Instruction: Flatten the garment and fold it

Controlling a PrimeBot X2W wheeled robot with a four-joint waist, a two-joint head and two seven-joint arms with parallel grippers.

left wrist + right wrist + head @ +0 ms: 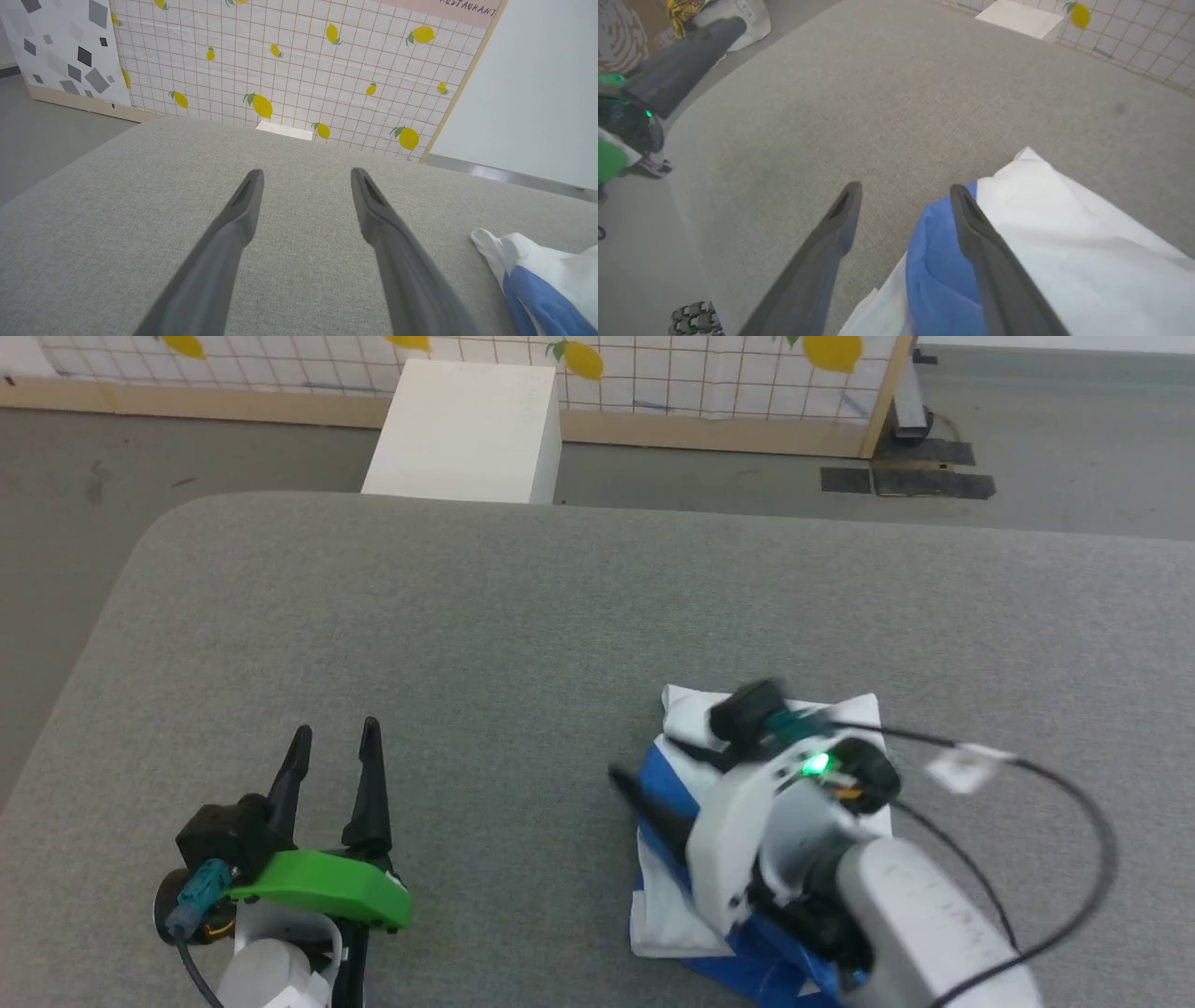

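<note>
shirt: small bundle under my right arm
right pincer: wide open, empty, over its blue edge
left pincer: wide open, empty, well apart
nearer arm: right

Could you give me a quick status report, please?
Left hand open, well clear of the shirt. Right hand open, directly over it. Shirt in a compact blue-and-white bundle. White box beyond the far edge, not obstructing.

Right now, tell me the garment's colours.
The soft jersey garment is royal blue and white, clearest in the right wrist view.
</note>
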